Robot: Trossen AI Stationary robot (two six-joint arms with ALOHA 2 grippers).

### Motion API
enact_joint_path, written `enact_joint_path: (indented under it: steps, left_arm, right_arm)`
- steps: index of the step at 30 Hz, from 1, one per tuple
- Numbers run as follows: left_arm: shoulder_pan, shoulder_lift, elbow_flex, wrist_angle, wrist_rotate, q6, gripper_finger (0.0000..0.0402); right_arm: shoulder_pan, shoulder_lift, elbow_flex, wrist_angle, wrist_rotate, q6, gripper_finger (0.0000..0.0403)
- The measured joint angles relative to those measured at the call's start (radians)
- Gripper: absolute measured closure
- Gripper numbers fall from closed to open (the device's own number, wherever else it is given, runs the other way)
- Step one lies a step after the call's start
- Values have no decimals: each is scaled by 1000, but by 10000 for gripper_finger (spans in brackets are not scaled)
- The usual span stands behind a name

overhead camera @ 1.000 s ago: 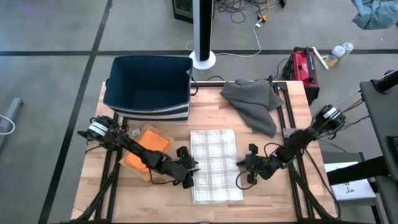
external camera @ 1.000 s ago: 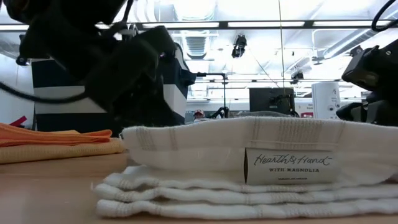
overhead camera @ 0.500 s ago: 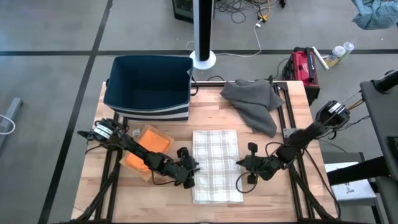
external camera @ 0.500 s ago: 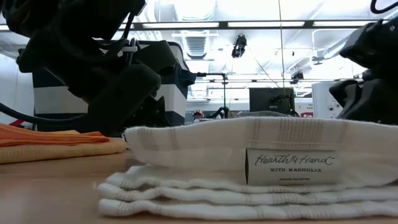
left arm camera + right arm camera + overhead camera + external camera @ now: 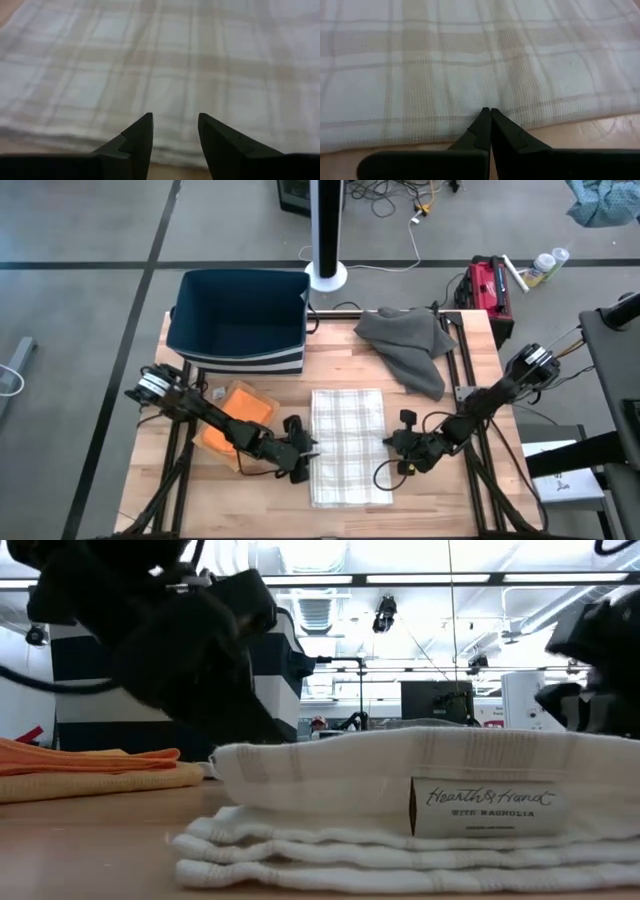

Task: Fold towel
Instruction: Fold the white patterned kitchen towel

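A white plaid towel (image 5: 349, 442) lies folded in several layers on the wooden table (image 5: 440, 510); its label (image 5: 486, 806) faces the near edge. My left gripper (image 5: 303, 456) stands at the towel's left long edge, open, with nothing between its fingers (image 5: 141, 131). My right gripper (image 5: 396, 446) is shut and points at the towel's right long edge (image 5: 470, 127). My left gripper slants down from the table's left, its open fingertips over the towel's left edge (image 5: 175, 150); I cannot tell whether they touch it. My right gripper slants down from the table's right, its shut tips (image 5: 490, 116) at the towel's right edge; whether they touch cannot be told.
A folded orange towel (image 5: 237, 418) lies left of the white one, under my left arm. A crumpled grey cloth (image 5: 407, 345) lies at the far right. A dark blue bin (image 5: 240, 320) stands at the far left. Bare wood shows along the near edge.
The folded towel has slid a little toward the table's right edge and stays flat and folded.
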Motion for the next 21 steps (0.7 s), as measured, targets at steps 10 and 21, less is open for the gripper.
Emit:
enact_joint_path:
  steps: [10,21]
  left_arm:
    - [19,72,-3,13,-30,-2,267]
    - [23,51,15,-12,2,58,369]
  right_arm:
    - [0,-19,49,5,3,-27,403]
    - [0,18,43,-5,-23,15,403]
